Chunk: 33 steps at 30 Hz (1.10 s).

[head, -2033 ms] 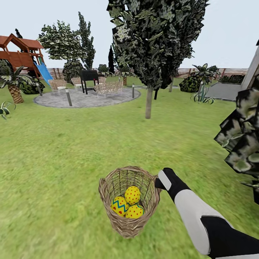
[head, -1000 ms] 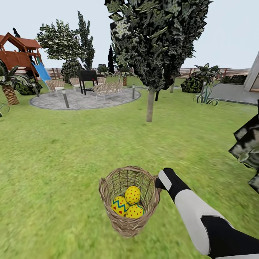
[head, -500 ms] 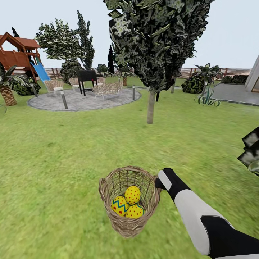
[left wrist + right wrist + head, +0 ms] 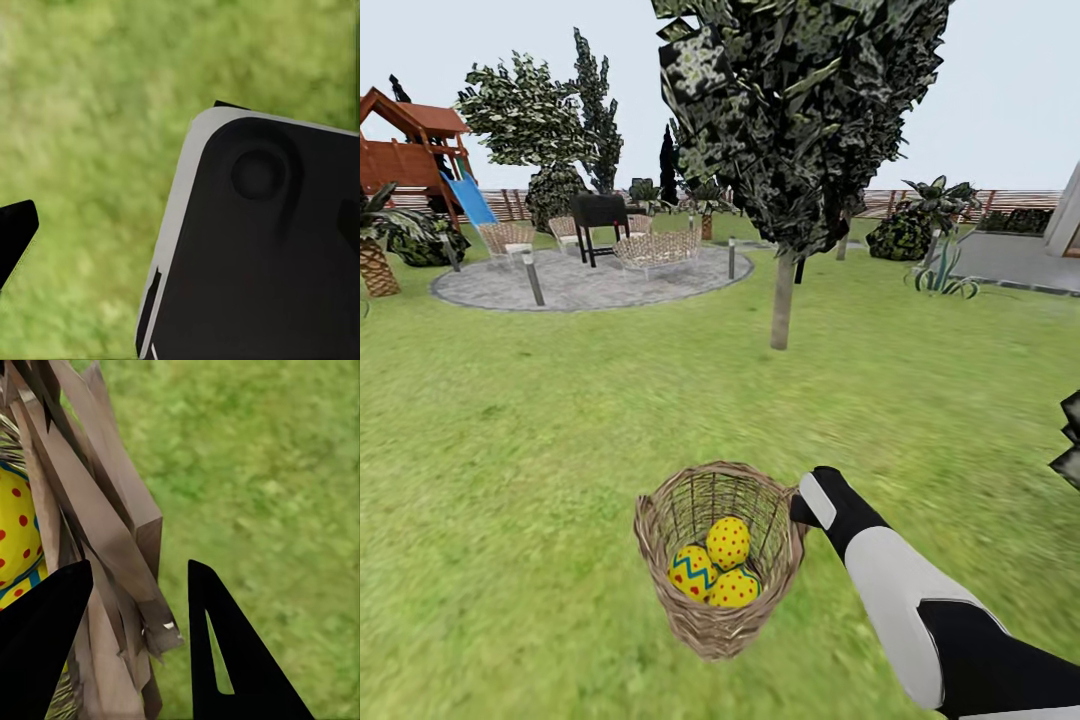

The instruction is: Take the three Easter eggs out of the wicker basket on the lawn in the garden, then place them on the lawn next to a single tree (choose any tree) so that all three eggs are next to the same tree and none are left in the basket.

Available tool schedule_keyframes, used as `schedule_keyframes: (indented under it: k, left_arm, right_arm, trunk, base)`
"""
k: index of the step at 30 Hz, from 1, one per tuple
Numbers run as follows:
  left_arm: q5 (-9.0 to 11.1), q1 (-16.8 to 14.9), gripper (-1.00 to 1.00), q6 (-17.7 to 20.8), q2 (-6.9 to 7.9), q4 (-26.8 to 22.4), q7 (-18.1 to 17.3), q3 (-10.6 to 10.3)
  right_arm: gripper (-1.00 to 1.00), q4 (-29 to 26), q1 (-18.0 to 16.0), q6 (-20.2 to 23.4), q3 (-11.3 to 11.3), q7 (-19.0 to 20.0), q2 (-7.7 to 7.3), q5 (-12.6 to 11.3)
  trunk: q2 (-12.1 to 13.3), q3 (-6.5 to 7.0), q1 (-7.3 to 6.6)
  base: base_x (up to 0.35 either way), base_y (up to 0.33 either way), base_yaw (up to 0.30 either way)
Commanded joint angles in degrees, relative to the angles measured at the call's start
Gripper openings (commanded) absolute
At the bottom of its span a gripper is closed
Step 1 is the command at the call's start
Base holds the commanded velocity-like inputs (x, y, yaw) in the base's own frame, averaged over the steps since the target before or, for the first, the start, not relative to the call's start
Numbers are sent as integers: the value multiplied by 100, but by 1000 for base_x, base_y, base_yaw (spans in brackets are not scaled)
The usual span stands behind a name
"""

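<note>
The right gripper's (image 4: 135,652) jaws stand either side of the wicker basket's (image 4: 718,600) rim band, clamped on it near a side handle; in the head view the right arm reaches that same rim from the side. That hold makes sense as a carry: the basket hangs clear of the lawn (image 4: 540,420), upright enough that the three Easter eggs (image 4: 715,570) lie together at its bottom, two red-dotted and one with a blue zigzag band, none yet taken out. Carrying all of them at once toward the pale-trunked tree (image 4: 783,300) looks like the aim, so the unloading can happen beside one trunk.

The left gripper I cannot judge: the left wrist view gives a dark housing and one dark tip over grass, not enough to say clenched or released.

Against the earlier pictures, the basket and arm sit in the same place in the head view, while the tree's trunk has drifted slightly right and lower, and the dark foliage off to the right of the tree has nearly slid out of sight. The camera is moving, not the garden.
</note>
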Motion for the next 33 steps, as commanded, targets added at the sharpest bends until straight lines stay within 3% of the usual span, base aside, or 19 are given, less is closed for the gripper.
schedule_keyframes:
  k: [1,20,33]
  left_arm:
    - [50,1,100,-9,-1,-7,-39,8]
    - [50,2,100,-28,5,-7,-38,8]
    - [50,4,100,-28,5,-7,-39,8]
  right_arm:
    - [-100,-11,-3,-17,-34,-50,5,-101]
    - [-100,-3,-3,-17,-34,-50,12,-101]
    - [-100,-3,-3,-17,-34,-50,11,-101]
  trunk:
    - [-2,-4,4]
    - [-2,-4,4]
    - [-2,-4,4]
  base:
    - [333,0,0]
    - [333,0,-82]
    - [333,0,-264]
